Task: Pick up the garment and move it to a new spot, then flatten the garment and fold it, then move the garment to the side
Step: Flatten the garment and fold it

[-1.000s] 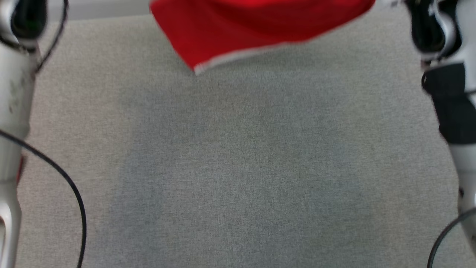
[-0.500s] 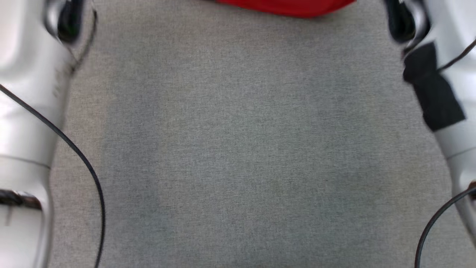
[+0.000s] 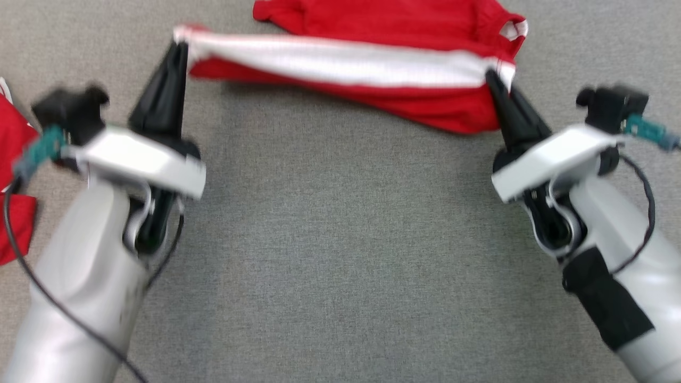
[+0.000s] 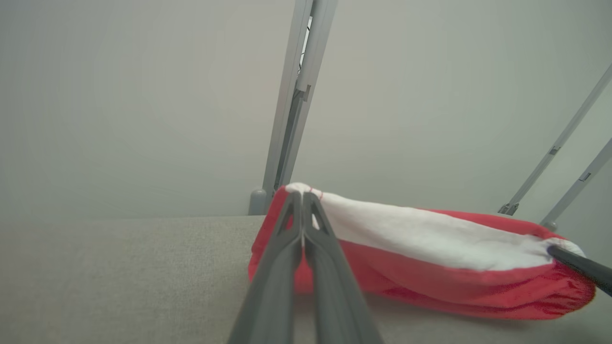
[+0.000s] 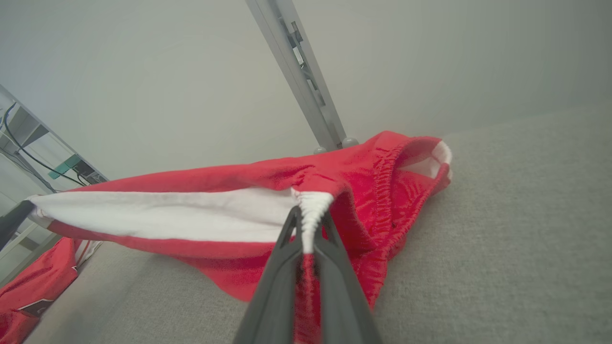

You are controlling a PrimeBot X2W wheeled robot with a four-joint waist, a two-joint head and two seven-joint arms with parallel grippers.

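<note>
**A:** Where is the garment (image 3: pixel 346 61)?

**B:** At the far side of the grey cloth-covered surface (image 3: pixel 340 255), stretched crosswise between the two arms. It is red with a broad white band, and that band is pulled into a taut strip from one claw to the other.

**A:** What is the left gripper (image 3: pixel 178 49) doing?

**B:** Its two dark fingers are pressed together on the left end of the white band. The left wrist view shows them meeting with the fabric's corner pinched at the tips (no gap between them worth the name).

**A:** And the right gripper (image 3: pixel 490 78)?

**B:** The same at the other end. Its fingers are closed tight with a bunched bit of white hem caught between them, and red cloth hangs just beneath.

**A:** Is the garment off the surface?

**B:** Only partly. The held edge is lifted. The red bulk behind it, with a gathered elastic opening near the right end, lies on the grey cloth.

**A:** Anything else about?

**B:** A second red cloth (image 3: pixel 11 175) lies at the left edge of the head view, well apart from the held one. A grey metal post (image 4: pixel 294 105) rises behind the surface against a pale wall (image 4: pixel 119 95). The head view is a little blurred around the left arm.
</note>
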